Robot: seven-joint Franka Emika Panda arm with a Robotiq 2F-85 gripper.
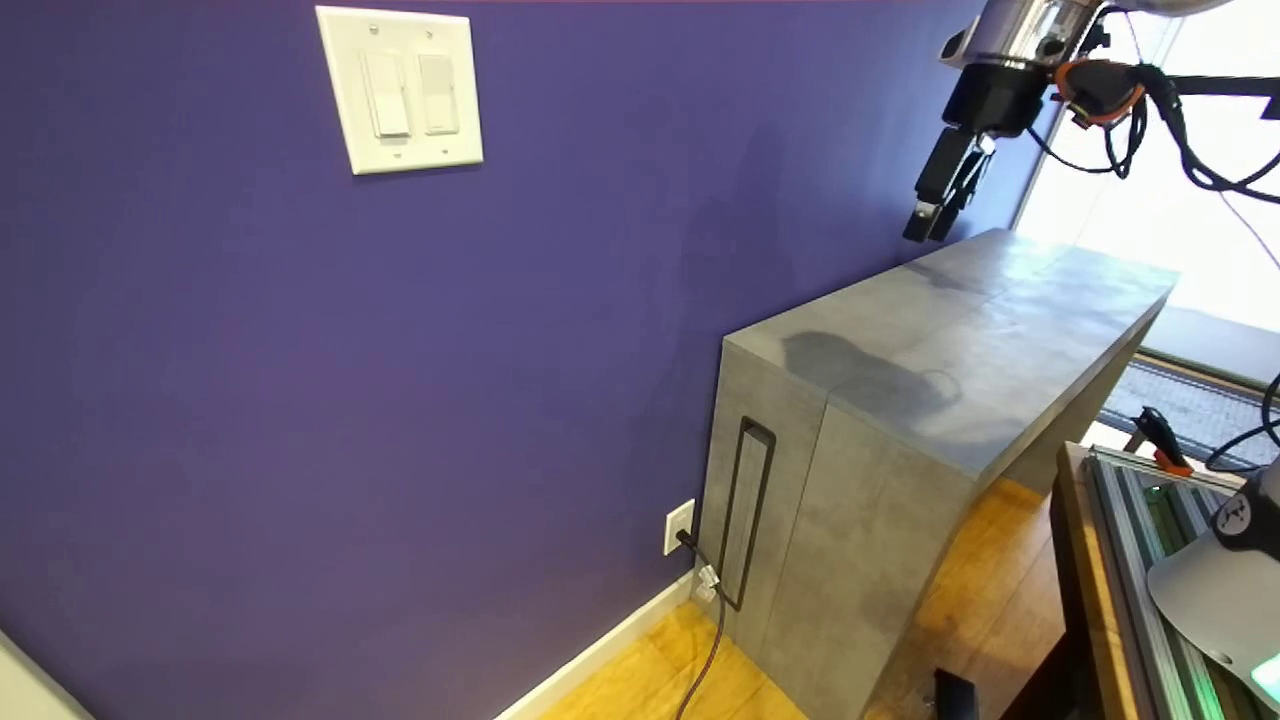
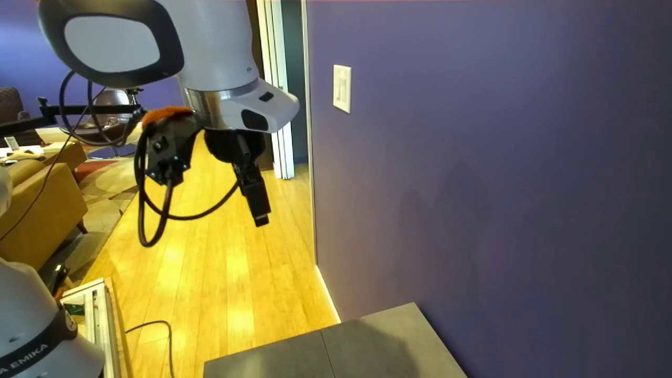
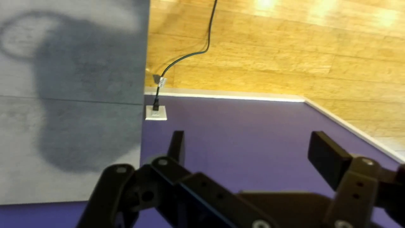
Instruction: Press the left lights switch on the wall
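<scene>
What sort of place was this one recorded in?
Most likely a home, perhaps a living area, though a lounge elsewhere can't be ruled out: an exterior view shows what looks like a tan sofa, a patterned rug and a wood-plank floor.

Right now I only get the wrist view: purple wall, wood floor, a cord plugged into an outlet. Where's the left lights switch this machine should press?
Observer: In an exterior view, the left lights switch is the left-hand rocker of two in a white double plate on the purple wall.
Operator: Up high or down low?
Observer: Up high, well above the power outlet.
Operator: Are those black jaws touching it yet?
Observer: No, in both exterior views they hang apart from the plate.
</scene>
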